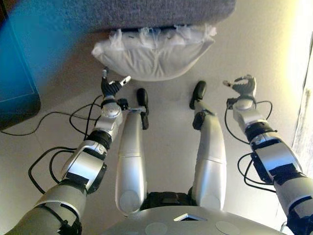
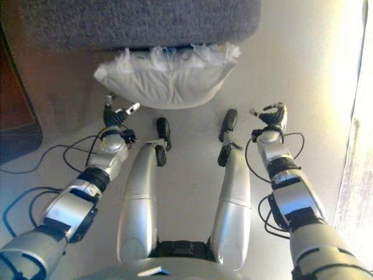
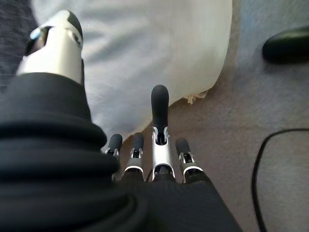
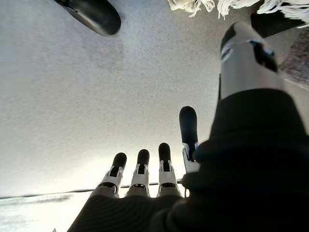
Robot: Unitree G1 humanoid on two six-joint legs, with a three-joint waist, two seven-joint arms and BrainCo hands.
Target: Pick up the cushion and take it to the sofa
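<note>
Left hand: the left hand (image 1: 111,88) is seen at about 10 o'clock from the middle of the head view, just short of the cushion's near edge; nothing is held, and in its wrist view the fingers (image 3: 160,104) are shown partly curled with one reaching straighter, the thumb standing apart.
Right hand: the right hand (image 1: 244,86) is placed at about 2 o'clock, over bare floor (image 1: 168,147), well off to the side of the cushion; its fingers are loosely bent and nothing is gripped.
Cushion: the white cushion (image 1: 154,58) is found at 12 o'clock, lying on the floor with its fringed far edge tucked against the foot of the sofa.
Sofa: the grey sofa (image 1: 146,12) is seen across the top of the view, directly behind the cushion; only its front is shown.
Step in hand: the approach is judged to be under way, with no contact made yet on either side.
Progress: the pick-up is not yet done, so the carry has not been started.
Next move: both hands would need to be brought inward and down, one to each end of the cushion, and closed on the soft cover before a lift.
Watch point: the right hand has more ground to cover than the left, so a one-sided grab and a sagging cushion are risked.
</note>
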